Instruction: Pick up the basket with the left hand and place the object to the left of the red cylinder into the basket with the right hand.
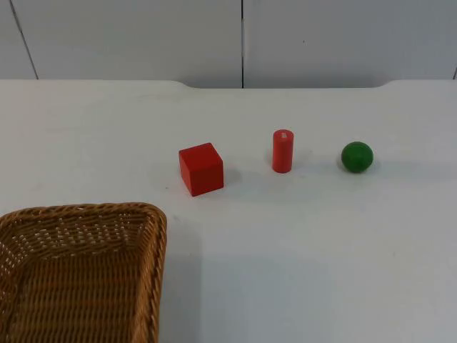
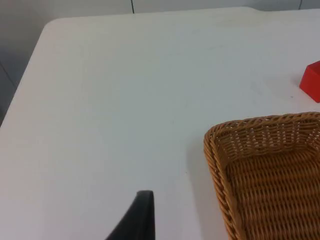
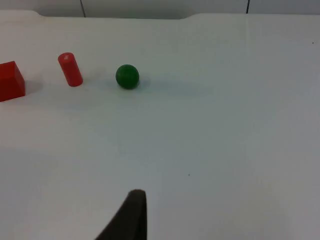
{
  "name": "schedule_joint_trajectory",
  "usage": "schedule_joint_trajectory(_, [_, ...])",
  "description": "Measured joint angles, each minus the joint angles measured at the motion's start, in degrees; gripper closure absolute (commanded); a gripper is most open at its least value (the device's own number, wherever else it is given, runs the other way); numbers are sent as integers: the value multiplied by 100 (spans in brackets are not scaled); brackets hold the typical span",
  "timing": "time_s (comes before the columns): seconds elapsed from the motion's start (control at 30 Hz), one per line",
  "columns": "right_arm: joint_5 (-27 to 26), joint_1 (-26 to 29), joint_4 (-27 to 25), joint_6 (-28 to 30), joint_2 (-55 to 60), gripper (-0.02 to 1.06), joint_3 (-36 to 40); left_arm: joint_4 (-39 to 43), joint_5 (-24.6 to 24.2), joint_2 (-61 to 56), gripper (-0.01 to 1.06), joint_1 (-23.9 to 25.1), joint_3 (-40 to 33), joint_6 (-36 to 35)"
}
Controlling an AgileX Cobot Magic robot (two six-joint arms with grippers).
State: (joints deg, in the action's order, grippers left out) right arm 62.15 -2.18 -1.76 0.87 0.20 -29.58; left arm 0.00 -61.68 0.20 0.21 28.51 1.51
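Observation:
A red cube (image 1: 201, 168) sits on the white table, left of an upright red cylinder (image 1: 282, 151). Right of the cylinder lies a green ball (image 1: 356, 156). A woven wicker basket (image 1: 86, 211) rests at the table's front left, with nothing in the part I can see. My left gripper (image 2: 142, 215) hovers over bare table beside the basket's rim (image 2: 260, 122), apart from it, with the red cube (image 2: 312, 82) beyond. My right gripper (image 3: 132, 215) hangs well back from the cube (image 3: 11, 81), cylinder (image 3: 70, 69) and ball (image 3: 127, 76), touching none of them.
The grey partition wall (image 1: 243, 39) closes off the table's far edge. The table's left edge (image 2: 22, 82) runs near the left gripper.

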Motion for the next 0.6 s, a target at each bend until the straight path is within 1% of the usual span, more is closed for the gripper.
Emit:
schedule_joint_trajectory(0.2, [0,0,0,0,13,-1,-128,-33,0,0,0,0,0,-27])
schedule_joint_trajectory(0.3, [-162,0,0,0,533,-1,-455,-33,46,422,0,0,184,-88])
schedule_joint_trajectory(0.33, [-162,0,0,0,533,-1,-455,-33,46,422,0,0,184,-88])
schedule_joint_trajectory(0.47, [-522,0,0,0,1526,-1,-913,-47,204,1308,0,0,551,-151])
schedule_joint_trajectory(0.5, [-522,0,0,0,1526,-1,-913,-47,204,1308,0,0,551,-151])
schedule_joint_trajectory(0.6, [-889,0,0,0,2511,-1,-1310,-119,253,2082,0,0,884,-151])
